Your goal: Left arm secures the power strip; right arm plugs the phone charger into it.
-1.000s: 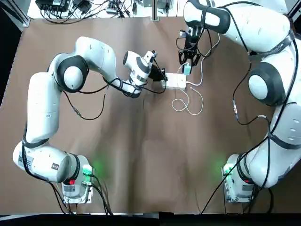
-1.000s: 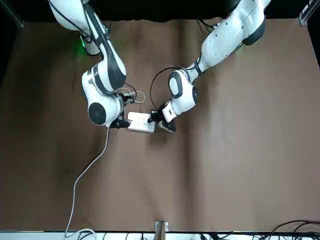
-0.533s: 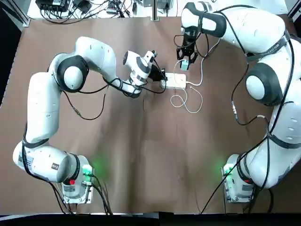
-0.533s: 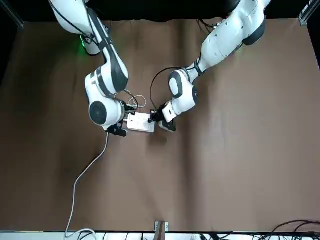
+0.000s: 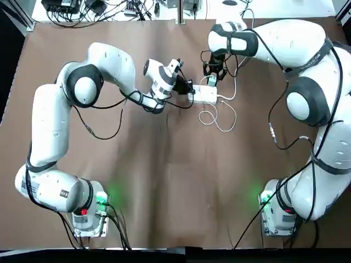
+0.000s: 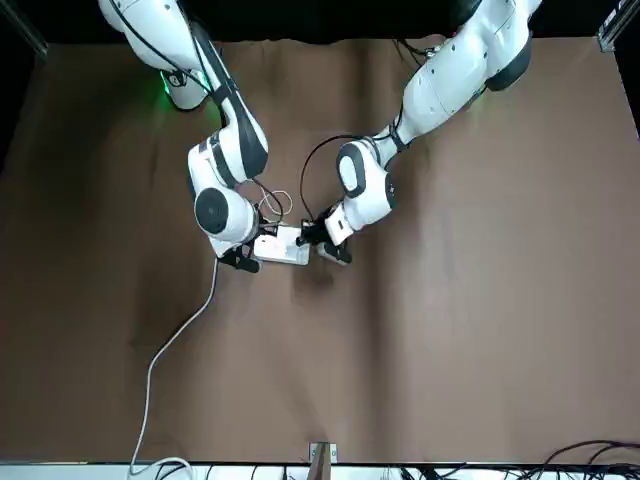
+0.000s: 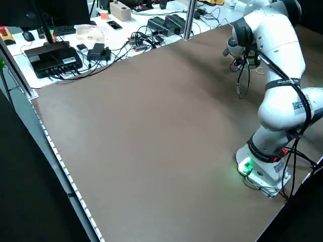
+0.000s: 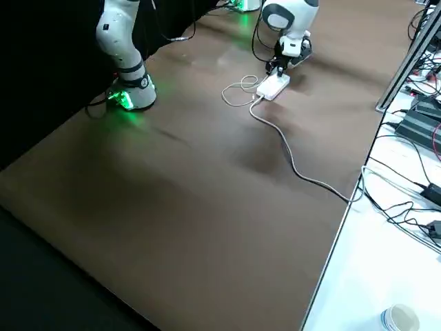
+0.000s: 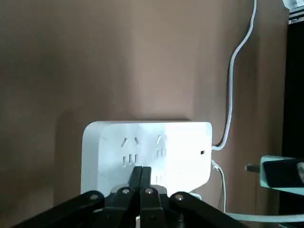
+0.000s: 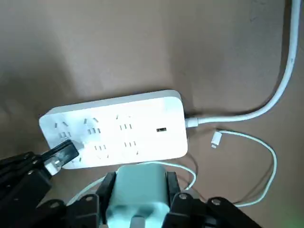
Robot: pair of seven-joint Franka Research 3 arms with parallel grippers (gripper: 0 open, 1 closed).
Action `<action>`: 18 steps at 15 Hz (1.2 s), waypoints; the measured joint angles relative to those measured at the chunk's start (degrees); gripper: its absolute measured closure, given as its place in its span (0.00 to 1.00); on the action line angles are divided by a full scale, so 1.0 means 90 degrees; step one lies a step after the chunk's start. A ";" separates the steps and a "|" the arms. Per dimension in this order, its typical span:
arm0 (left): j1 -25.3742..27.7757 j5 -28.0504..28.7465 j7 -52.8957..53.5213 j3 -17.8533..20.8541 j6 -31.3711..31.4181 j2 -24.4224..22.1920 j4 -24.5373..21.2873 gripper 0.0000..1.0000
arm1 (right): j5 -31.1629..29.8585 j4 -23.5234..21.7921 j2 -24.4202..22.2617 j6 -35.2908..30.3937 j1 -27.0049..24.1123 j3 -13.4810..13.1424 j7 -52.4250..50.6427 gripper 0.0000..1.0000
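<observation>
Left arm: reaching in from the left of the brown worktop (image 5: 164, 181).
Left jaws (image 9: 141, 170): closed up narrow, with tips touching the top of the strip near one end. Seemingly just pressing down, not hugging both sides.
Power strip (image 10: 114, 130): flat on the worktop, between both arms, holes facing up. Likely to slide, turn or tip if pushed hard at the far end, with just one end pinned down.
Socket holes (image 10: 127, 127): small and close together. Easy to miss by a tiny bit, or to mix up with the next set.
Phone charger (image 10: 138, 190): up off the worktop, just beside the strip, not plugged in. Likely to bump the hard top if pushed while crooked.
Prong (image 9: 252, 168): poking out of the charger. Hard to tell if lined up with any hole; maybe in need of a turn first.
Right jaws (image 10: 140, 175): squeezed on both sides of the charger. Could let the charger twist or slip back from a hard push.
Thin white cable (image 10: 273, 161): looped loosely next to the strip. Could get caught underneath or tug the charger sideways.
Thick white cord (image 10: 289, 52): coming out of the strip's end. Could pull the strip around if bumped.
</observation>
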 joint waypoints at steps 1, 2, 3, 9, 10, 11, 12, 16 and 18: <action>0.0001 0.0000 0.0000 0.0001 -0.0003 0.0000 0.0000 0.99 | -0.0002 -0.0137 -0.0048 0.0134 0.0018 0.0000 0.0000 0.52; 0.0001 0.0000 0.0000 0.0001 -0.0004 0.0000 0.0000 0.99 | -0.0003 -0.0221 -0.0081 0.0205 0.0031 0.0000 0.0000 0.52; 0.0001 0.0000 0.0000 0.0001 -0.0005 0.0000 0.0000 0.99 | -0.0004 -0.0274 -0.0108 0.0238 0.0039 0.0000 0.0000 0.52; 0.0001 0.0000 0.0000 0.0004 -0.0012 0.0000 0.0001 0.99 | -0.0241 -0.0402 -0.0141 0.0507 0.0160 0.0020 0.0000 0.52; 0.0001 0.0000 0.0000 0.0004 -0.0012 0.0000 0.0001 0.99 | -0.0250 -0.0438 -0.0133 0.0569 0.0213 0.0022 0.0000 0.52; 0.0001 0.0000 0.0000 0.0004 -0.0012 0.0000 0.0001 0.99 | -0.0254 -0.0469 -0.0119 0.0615 0.0265 0.0023 0.0000 0.52; 0.0001 0.0000 0.0000 0.0004 -0.0012 0.0000 0.0001 0.99 | -0.0256 -0.0497 -0.0096 0.0679 0.0320 0.0025 0.0000 0.52; 0.0002 0.0000 0.0000 0.0005 -0.0014 0.0000 0.0001 0.99 | -0.0258 -0.0513 0.0125 0.0971 0.0557 0.0028 0.0000 0.52; 0.0002 0.0000 0.0000 0.0005 -0.0014 0.0000 0.0001 0.99 | -0.0261 -0.0513 0.0195 0.1007 0.0594 0.0028 0.0000 0.52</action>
